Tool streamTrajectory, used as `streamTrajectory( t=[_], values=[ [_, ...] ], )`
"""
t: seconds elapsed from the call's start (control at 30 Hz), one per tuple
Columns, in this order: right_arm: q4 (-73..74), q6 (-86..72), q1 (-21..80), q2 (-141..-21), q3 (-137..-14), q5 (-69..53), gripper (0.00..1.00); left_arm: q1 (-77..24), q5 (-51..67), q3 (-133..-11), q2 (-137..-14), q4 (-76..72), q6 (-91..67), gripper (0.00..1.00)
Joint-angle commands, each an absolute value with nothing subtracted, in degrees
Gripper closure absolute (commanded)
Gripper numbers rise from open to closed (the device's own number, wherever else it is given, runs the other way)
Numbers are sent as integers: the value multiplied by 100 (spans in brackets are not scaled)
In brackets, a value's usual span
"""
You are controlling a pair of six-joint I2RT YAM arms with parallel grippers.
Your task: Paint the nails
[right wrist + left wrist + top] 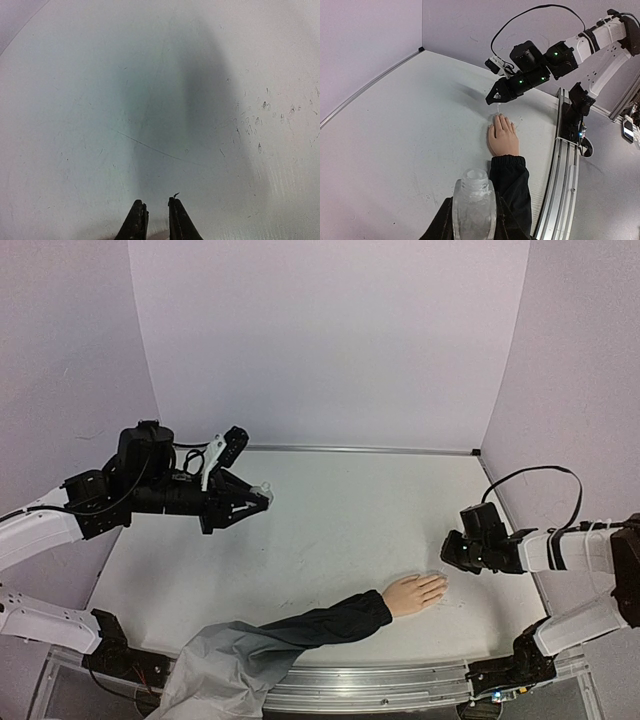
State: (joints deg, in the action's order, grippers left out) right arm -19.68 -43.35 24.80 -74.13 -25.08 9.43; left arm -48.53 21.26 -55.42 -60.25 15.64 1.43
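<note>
Black, the right fingers stand all but closed, a hair of a gap between them; a thin tip shows at their end, too small for us to name. To do this step well, we judge they should lower slowly, tip leading, and stroke lightly along each nail without pushing the hand sideways. They hover just beyond the nails, apart from them, over the table. The nails end the pale hand, lying flat near the front edge, its dark sleeve trailing left. Well apart, the left fingers are clamped on a clear bottle, held aloft; we would hold it level
</note>
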Motion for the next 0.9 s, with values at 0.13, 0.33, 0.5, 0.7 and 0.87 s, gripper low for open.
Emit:
streamTrajectory(
  t=[0.13,0.33,0.5,0.7,0.87],
  values=[
    [-1837,-4232,2478,-7803,-2677,965,100,-4843,2209,-5810,-5919,1402,53,100],
    [-1933,-4189,2475,-7770,-2679,956,100,-4842,2181,-5780,-5918,1406,68,100],
    [-1964,-4179,2477,-7796,-2665,884,100,-4842,2167,-5774,-5915,1411,94,100],
    [-2118,-4157,2477,-7771,-2625,792,100,-4843,2171,-5767,-5925,1406,105,100],
    [-2230,-4191,2471,-7871,-2599,764,100,-4843,2137,-5757,-5915,1405,123,100]
  ],
)
